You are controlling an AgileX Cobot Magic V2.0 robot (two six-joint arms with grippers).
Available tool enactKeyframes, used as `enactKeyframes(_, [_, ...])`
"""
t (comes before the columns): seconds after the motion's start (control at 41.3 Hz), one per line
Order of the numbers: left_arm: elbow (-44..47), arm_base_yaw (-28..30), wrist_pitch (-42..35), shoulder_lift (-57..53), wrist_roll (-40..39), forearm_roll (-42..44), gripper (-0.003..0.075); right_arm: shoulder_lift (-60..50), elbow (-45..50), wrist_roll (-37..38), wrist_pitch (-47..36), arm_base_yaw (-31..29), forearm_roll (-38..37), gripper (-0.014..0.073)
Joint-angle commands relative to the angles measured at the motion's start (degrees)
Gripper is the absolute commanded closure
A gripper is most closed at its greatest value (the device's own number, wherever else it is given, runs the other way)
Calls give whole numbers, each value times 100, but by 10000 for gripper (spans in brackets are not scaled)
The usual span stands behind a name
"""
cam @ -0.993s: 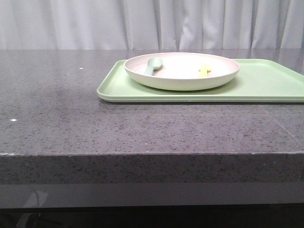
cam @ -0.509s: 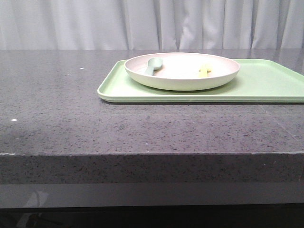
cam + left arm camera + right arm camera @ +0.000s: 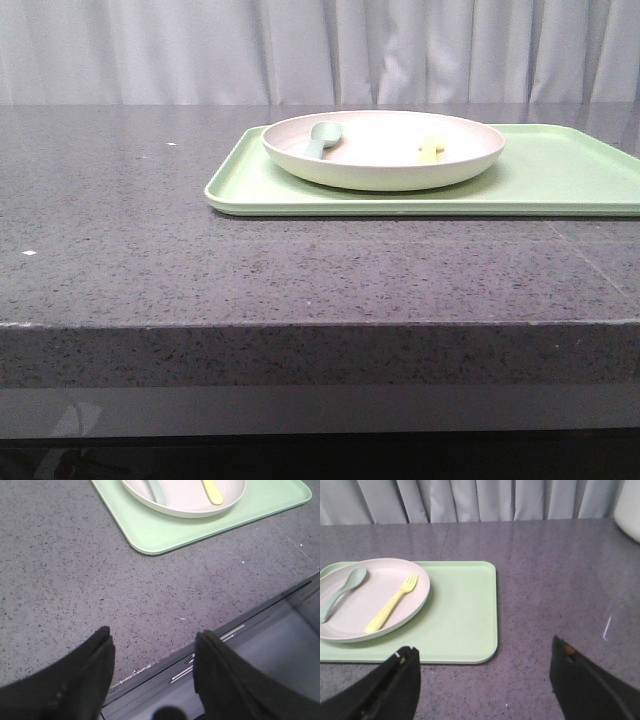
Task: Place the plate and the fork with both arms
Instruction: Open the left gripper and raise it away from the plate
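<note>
The pale pinkish-cream plate [image 3: 384, 150] sits on the left part of a light green tray [image 3: 560, 175]. The small pale yellow fork [image 3: 430, 150] lies in the plate's right half. The plate [image 3: 350, 625] and fork [image 3: 391, 604] also show in the right wrist view, and the plate [image 3: 190, 502] and fork [image 3: 212, 491] in the left wrist view. My left gripper [image 3: 152, 642] is open and empty over the table's front edge, well short of the tray. My right gripper [image 3: 482, 655] is open and empty, near the tray's right corner. Neither gripper shows in the front view.
A grey-green spoon [image 3: 320, 138] lies in the plate's left half. The dark speckled stone table [image 3: 150, 250] has a front edge [image 3: 320, 325]. A grey curtain [image 3: 320, 50] hangs behind. A white object [image 3: 629, 507] stands at the far right.
</note>
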Motion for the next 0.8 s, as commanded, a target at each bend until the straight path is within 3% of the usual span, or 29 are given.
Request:
enactKeyframes(0.0, [-143,15,-328,-15,32,-130,353,408,-531,-543,177,111,374,32])
enactKeyframes(0.097, [-143,15,-328,-15,32,-130,353,890,-929,-1605,834,324,1142,32])
enactKeyframes(0.267, [-143,15,-350,-15,32,-130,353,1770,-1401,-2497,1288,853,2139,32])
enactKeyframes(0.436, [-143,15,-350,-15,32,-130,353,2670,-1895,-2541,1412,1359,2160,41])
enactKeyframes(0.63, [-143,15,-360,-15,32,-130,353,3695,-2559,-2529,1384,1681,2135,235])
enactKeyframes(0.775, [-143,15,-360,-15,32,-130,353,4454,-3169,-2167,1380,1681,2040,251])
